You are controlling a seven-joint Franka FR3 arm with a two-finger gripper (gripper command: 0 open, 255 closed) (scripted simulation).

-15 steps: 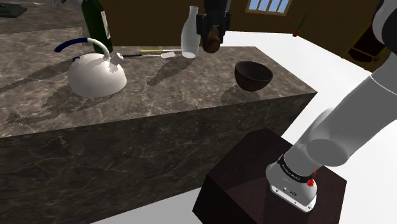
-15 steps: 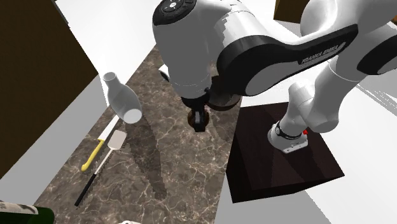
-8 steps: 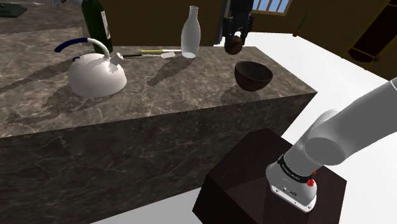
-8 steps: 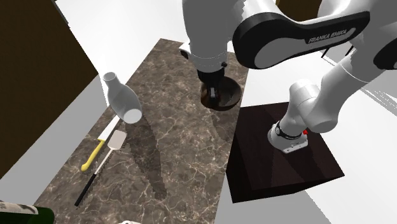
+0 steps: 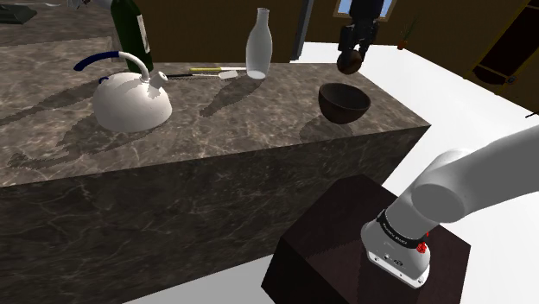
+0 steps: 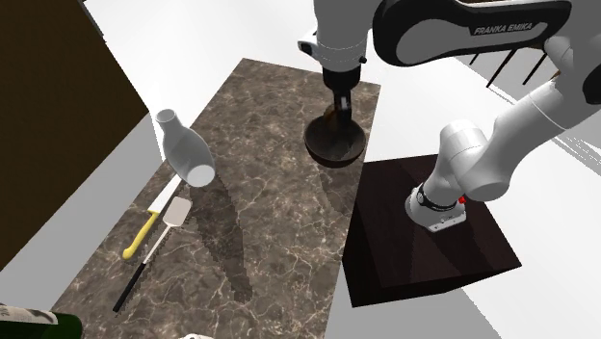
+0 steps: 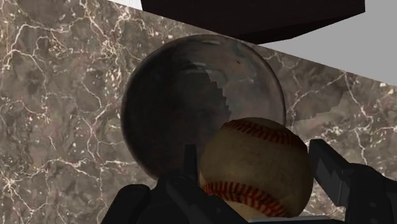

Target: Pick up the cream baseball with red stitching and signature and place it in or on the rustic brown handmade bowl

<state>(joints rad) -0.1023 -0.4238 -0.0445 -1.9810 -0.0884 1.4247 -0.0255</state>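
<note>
"Cream and scuffed, with red stitching: where is the baseball [image 7: 257,175] now?"

"Gripped in my hand [image 7: 254,156], one black finger on each side of it. It hangs in the air over the dark brown bowl [image 7: 184,95], clear of the rim. The bowl stands at the right end of the marbled bench [image 5: 216,129], and the ball looks to me a little off the bowl's middle."

"How will it handle?"

"Light for me, I'd judge, and hard, so it won't give under the squeeze. But it is round and fairly smooth, so a shallow pinch could let it roll out. The hold belongs across its widest part, roughly where my fingers sit. Let go from high up, it might bounce out or knock the bowl."
</note>
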